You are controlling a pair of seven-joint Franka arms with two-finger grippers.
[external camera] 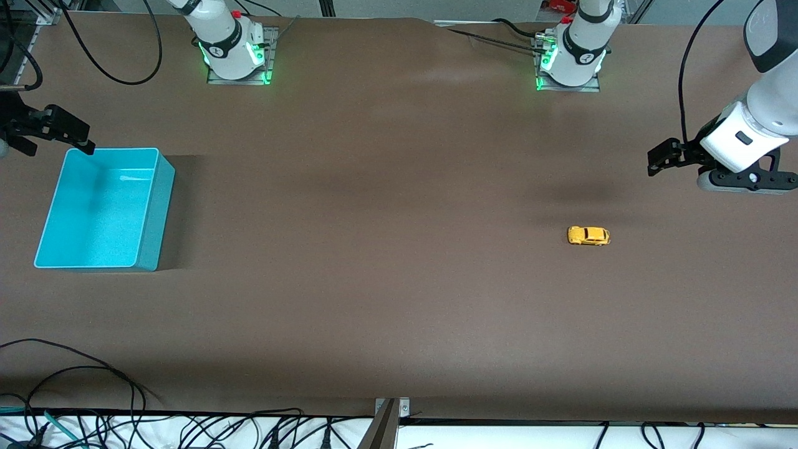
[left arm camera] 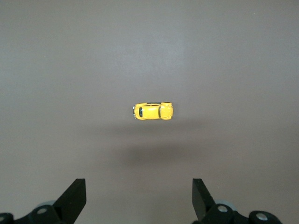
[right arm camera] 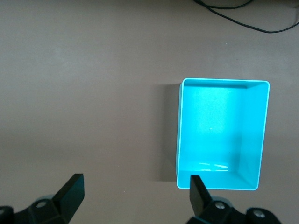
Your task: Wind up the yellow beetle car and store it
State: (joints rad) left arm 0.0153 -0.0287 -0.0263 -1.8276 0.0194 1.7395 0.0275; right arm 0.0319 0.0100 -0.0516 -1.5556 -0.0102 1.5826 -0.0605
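Car: the yellow beetle car (external camera: 588, 236) sits on its wheels on the bare brown table (external camera: 386, 274), toward the left arm's end, well apart from the bin and untouched.
Bin: the turquoise bin (external camera: 149, 212) stands empty at the right arm's end of the table, its opening up.
Step in hand: judged from the layout, the first reach for the car; nothing is wound or stored yet.
Doing it well: the car is tiny and rounded, so the fingers should come straight down and close across its flat sides, not along its length, low enough to avoid slipping off the curved roof. For winding, it likely needs pressing onto the table and dragging backward without letting the wheels skid.
Left gripper: the left gripper (external camera: 662, 157) hangs high over the table near the left arm's end, fingers spread wide and empty; its wrist view looks down on the car (left arm camera: 153, 111) centred ahead of the fingertips (left arm camera: 74, 193).
Right gripper: the right gripper (external camera: 59, 132) waits over the farther rim of the bin (right arm camera: 180, 135), fingers (right arm camera: 70, 191) spread, holding nothing.
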